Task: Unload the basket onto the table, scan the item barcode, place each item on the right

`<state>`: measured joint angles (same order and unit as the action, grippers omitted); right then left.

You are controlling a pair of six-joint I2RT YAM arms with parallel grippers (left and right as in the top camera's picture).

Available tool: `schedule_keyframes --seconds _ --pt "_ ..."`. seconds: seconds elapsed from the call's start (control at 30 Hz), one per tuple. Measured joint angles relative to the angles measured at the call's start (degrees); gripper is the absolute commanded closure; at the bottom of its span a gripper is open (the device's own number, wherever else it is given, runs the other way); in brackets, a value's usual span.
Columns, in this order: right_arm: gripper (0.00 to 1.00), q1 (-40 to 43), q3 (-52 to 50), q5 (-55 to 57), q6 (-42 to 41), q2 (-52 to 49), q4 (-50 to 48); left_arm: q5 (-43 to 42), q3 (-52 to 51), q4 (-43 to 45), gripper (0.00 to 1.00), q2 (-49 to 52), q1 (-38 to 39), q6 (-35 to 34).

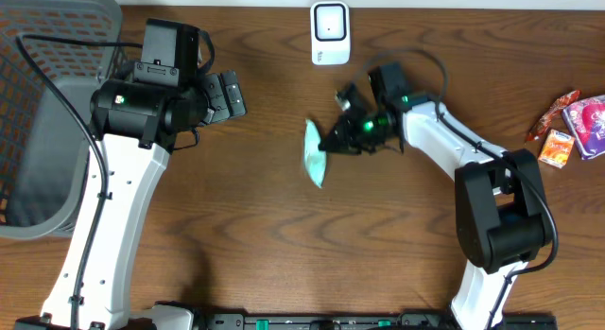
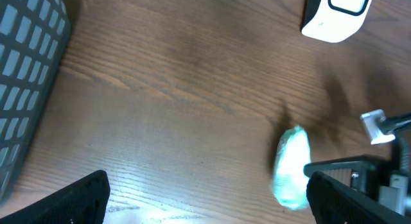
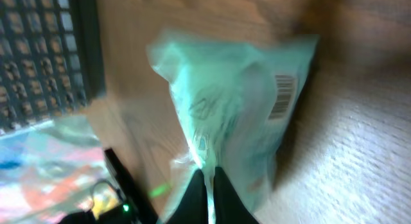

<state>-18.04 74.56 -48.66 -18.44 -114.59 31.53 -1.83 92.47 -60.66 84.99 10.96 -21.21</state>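
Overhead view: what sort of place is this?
Probably a mock shop checkout on a wooden table: a white scanner, a grey basket, and a barcoded green packet pinched in the right gripper.

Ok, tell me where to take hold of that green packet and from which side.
Best pinch the green packet by the middle of its body, coming at its broad face as the right claw does. The body is puffy, and this leaves the barcode uncovered.

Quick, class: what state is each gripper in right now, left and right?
Left gripper: open, holding nothing.
Right gripper: shut on the pale green packet.
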Motion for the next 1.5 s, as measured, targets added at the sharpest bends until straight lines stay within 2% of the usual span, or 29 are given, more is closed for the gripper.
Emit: schedule_keyframes --seconds 0.1,0.3,0.43,0.5,0.53,0.63,0.73,0.87,1.0,1.27,1.3,1.5 --pt "0.99 2.2 -6.5 -2.9 -2.1 -0.2 -4.7 0.0 0.0 0.0 0.02 0.0 0.0 0.0" --pt "0.98 8.6 -9.8 -2.3 -4.2 -0.3 -3.7 0.0 0.0 0.0 0.02 0.0 0.0 0.0" --pt "0.82 9.3 -9.4 -1.7 -4.5 0.0 -1.8 0.0 0.0 0.0 0.02 0.0 0.0 0.0" --pt "0.65 8.3 -8.6 -0.7 -4.5 1.3 -1.6 0.0 0.0 0.0 0.02 0.0 0.0 0.0" --pt "0.48 7.5 -8.0 0.0 -4.6 2.3 -1.6 0.0 0.0 0.0 0.02 0.0 0.0 0.0" --pt "0.41 2.8 -5.2 4.2 -5.1 6.4 -2.3 0.0 0.0 0.0 0.02 0.0 0.0 0.0" --pt "0.43 -3.2 -2.8 9.4 -6.1 8.3 -4.5 0.0 0.0 0.0 0.02 0.0 0.0 0.0" --pt "0.4 -12.3 -2.0 20.5 -9.6 8.5 -5.5 0.0 0.0 0.0 0.02 0.0 0.0 0.0" --pt "0.39 -18.0 -2.0 31.2 -13.3 7.8 -5.9 0.0 0.0 0.0 0.02 0.0 0.0 0.0" --pt "0.4 -23.2 -2.0 48.4 -14.9 2.8 -4.9 0.0 0.0 0.0 0.02 0.0 0.0 0.0" --pt "0.43 -23.6 -1.9 49.9 -14.8 2.7 -4.0 0.0 0.0 0.0 0.02 0.0 0.0 0.0" --pt "0.39 -23.8 -2.0 60.4 -14.9 2.3 6.5 0.0 0.0 0.0 0.02 0.0 0.0 0.0"
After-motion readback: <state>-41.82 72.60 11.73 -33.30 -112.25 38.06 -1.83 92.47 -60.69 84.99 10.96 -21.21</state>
